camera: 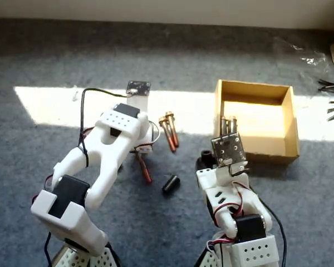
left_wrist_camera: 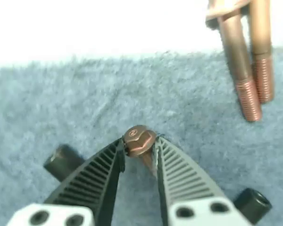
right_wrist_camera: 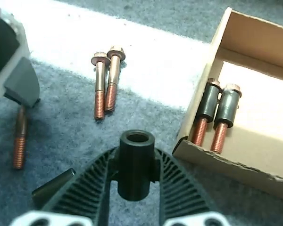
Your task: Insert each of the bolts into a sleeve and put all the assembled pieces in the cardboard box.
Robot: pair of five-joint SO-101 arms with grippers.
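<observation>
My left gripper [left_wrist_camera: 139, 149] is shut on the head of a copper bolt [left_wrist_camera: 138, 139], whose shaft hangs toward the carpet [camera: 146, 170]. Two loose bolts [camera: 170, 131] lie side by side just right of it. My right gripper [right_wrist_camera: 137, 159] is shut on a black sleeve [right_wrist_camera: 137, 162] with its open bore facing the camera, left of the cardboard box [camera: 255, 86]. Two assembled pieces [right_wrist_camera: 218, 114] lean inside the box against its left wall. Another black sleeve [camera: 171, 183] lies on the carpet between the arms.
A third black sleeve [left_wrist_camera: 61, 161] lies on the carpet beside the left gripper's fingers. Grey carpet with a sunlit strip covers the floor. Dark cables [camera: 331, 86] and plastic wrap lie at the far right, past the box.
</observation>
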